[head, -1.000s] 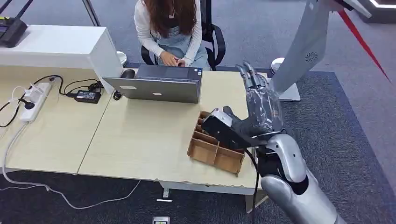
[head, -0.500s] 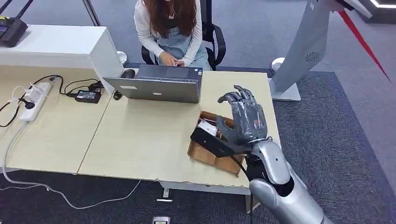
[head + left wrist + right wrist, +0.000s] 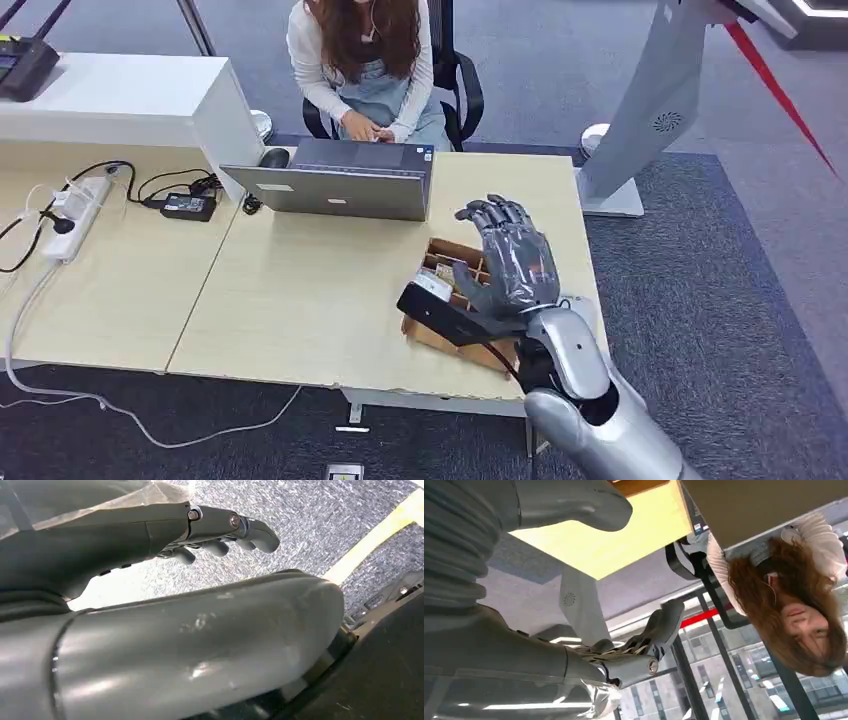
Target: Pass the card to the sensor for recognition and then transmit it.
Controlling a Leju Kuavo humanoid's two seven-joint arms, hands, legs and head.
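- Head view: right hand (image 3: 508,262) has dropped from up near the grey sensor stand (image 3: 655,100) down over the cardboard divider box (image 3: 455,322), fingers now curled forward vs upright a sec ago. You see nothing gripped, so it's released, fingers apart. A white card-like bit (image 3: 433,285) sits in the box at the side away from the hand's wrist; can't confirm it's the card. Means, I'd judge, you're at the pick-up w/ no grasp yet and the sensor pass yet to come.
- Left wrist view: left hand (image 3: 220,527) hangs over grey carpet, away from the box, fingers loosely bent, holding nothing.
- Right wrist view: right hand's fingers (image 3: 659,630) apart, nothing between them; person (image 3: 794,590) beyond the box.
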